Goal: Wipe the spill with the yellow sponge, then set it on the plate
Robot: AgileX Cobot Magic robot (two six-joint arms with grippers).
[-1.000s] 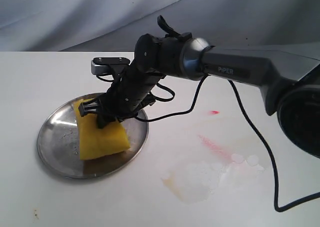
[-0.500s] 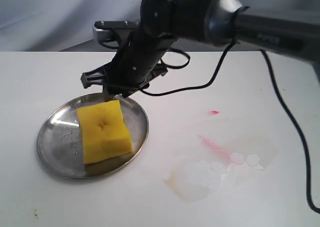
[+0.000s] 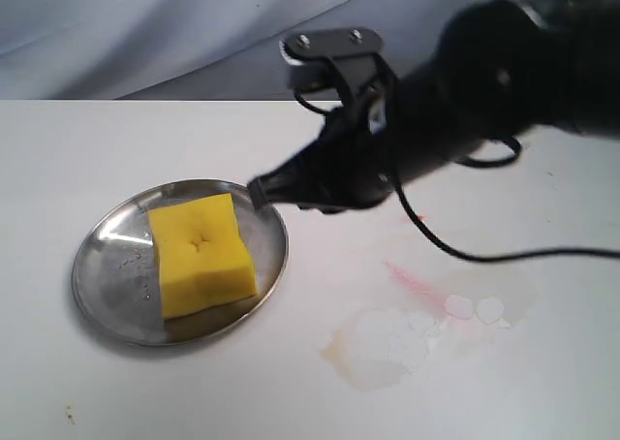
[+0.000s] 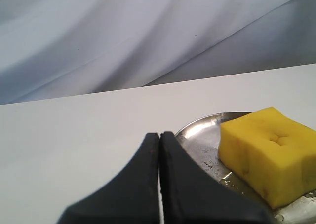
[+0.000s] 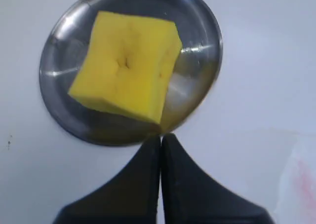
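The yellow sponge [image 3: 201,251] lies flat on the plate [image 3: 108,266], at the left of the white table [image 3: 87,140], untouched by either arm. The right gripper [image 3: 260,190] hangs just by the plate's far right rim, its 2 fingers pressed together and empty. The left gripper [image 4: 159,137] is also pressed together on nothing, near the plate. The spill [image 3: 387,348], a pale smear with tan edges, sits well to the right of the plate on the near side, beside thin pink streaks [image 3: 412,280].

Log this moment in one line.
yellow sponge: on plate | right fingers: shut, off sponge | left fingers: shut | spill: smear visible
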